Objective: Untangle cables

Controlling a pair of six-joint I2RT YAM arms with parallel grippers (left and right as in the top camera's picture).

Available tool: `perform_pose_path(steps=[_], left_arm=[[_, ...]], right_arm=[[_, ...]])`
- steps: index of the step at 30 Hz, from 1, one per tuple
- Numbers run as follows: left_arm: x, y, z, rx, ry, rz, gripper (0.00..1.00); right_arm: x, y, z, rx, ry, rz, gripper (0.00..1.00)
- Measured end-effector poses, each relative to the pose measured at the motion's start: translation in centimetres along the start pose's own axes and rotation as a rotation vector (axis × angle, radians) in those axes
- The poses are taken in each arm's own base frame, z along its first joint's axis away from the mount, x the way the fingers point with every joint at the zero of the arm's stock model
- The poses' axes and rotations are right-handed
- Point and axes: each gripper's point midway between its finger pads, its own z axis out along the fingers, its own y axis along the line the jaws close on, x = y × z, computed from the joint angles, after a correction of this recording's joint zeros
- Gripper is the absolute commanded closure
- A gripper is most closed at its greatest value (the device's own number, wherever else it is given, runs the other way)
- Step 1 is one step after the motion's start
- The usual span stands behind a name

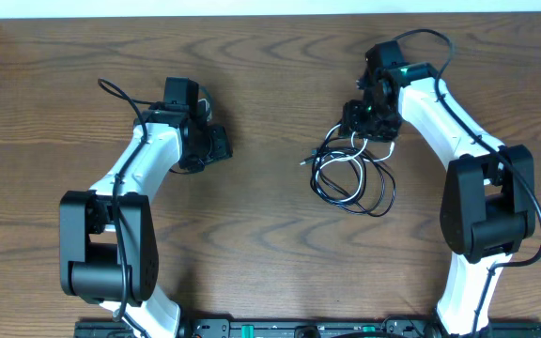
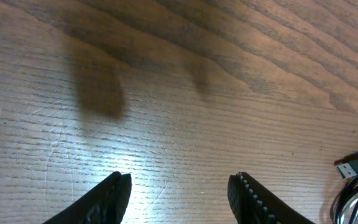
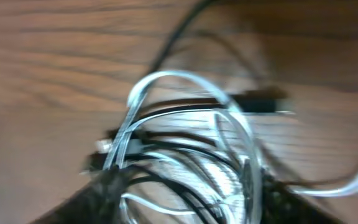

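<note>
Closest to the right wrist lens, the cables (image 3: 185, 143) fill the view as a blurred knot: a white cord (image 3: 143, 93) arches over several black cords (image 3: 185, 111), and a dark plug (image 3: 263, 99) sticks out to the right. The right gripper (image 3: 191, 208) sits low over this knot with a finger on each side. The fingers are about half open, so they do not pinch a strand. From overhead the tangle lies on the right half of the table (image 1: 270, 75), its upper loops under the right gripper and the rest spilling toward the robot's base in loose rings. The left gripper (image 2: 179, 193) hovers well apart to the left, fingers about half spread over bare wood with nothing between them. A flat plug (image 2: 354, 167) shows at the right edge of its view. A thick arm wire (image 1: 113, 91) curls beside the left arm. Open wood lies between the two grippers and in front of the tangle. The far table edge runs close behind the right arm, and a dark rail (image 1: 280, 329) lines the near edge.
</note>
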Motion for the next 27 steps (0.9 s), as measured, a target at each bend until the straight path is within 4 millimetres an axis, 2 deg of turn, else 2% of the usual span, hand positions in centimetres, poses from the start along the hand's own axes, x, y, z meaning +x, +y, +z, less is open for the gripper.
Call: perform_pose_path(steps=[5,10,13,16,19,27], left_arm=[[0.0,0.0,0.0,0.000,0.000,0.000,0.45],[0.0,0.0,0.0,0.000,0.001,0.000,0.45],[0.0,0.0,0.0,0.000,0.001,0.000,0.45],[0.0,0.0,0.0,-0.001,0.001,0.000,0.45],[0.0,0.0,0.0,-0.001,0.001,0.000,0.45],[0.0,0.0,0.0,-0.001,0.001,0.000,0.45]], right_arm=[[-0.7,5.6,-0.9,-0.315,-0.022,-0.183,0.99],[-1.4,12.3,-4.7,-0.728,-0.107,-0.420,0.99],[-0.7,14.7,-7.2,-0.920,-0.121,-0.526,0.99],[0.5,15.4,-8.0,-0.988,-0.081,-0.536,0.99],[1.5,15.3,-7.3,-0.964,-0.030,-0.505,0.99],[5.7,12.8,-2.2,-0.635,0.128,-0.477,0.99]])
